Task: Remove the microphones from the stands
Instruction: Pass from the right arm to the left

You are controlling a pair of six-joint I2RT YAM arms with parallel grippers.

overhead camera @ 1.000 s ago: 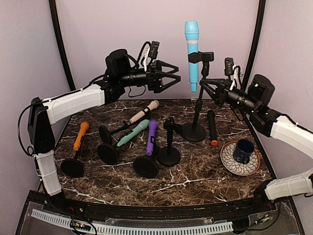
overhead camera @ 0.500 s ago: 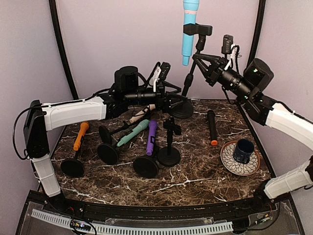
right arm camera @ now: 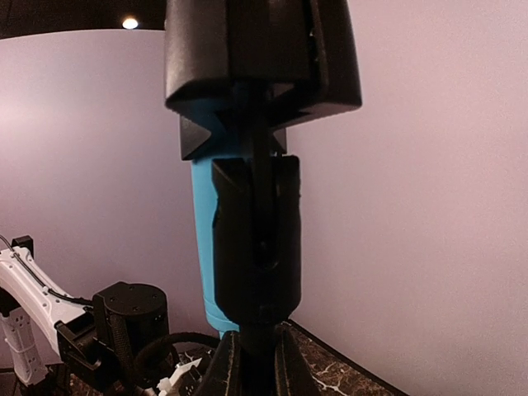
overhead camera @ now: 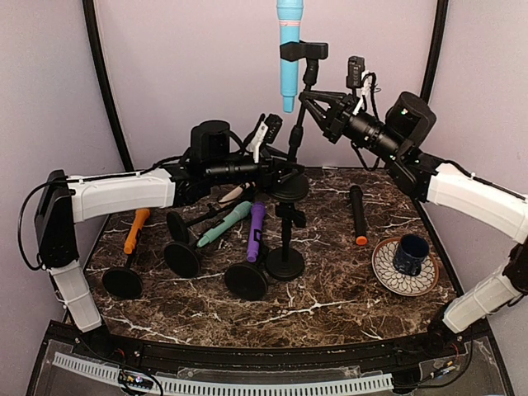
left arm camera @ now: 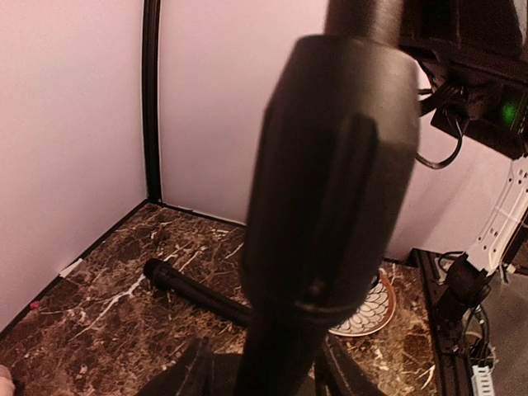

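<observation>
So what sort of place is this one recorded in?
Probably a robot test cell, not a studio: plain lilac walls with black frame poles, a marble-look tabletop, and staged props: a blue microphone on a stand, spare microphones, a mug.

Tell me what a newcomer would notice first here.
The blue microphone, clipped in its stand, is high above the back edge of the table. The right gripper is shut on the stand's pole, holding it in the air. The left gripper is at the stand's round base. Toppled stands holding coloured microphones litter the table's left half.
</observation>
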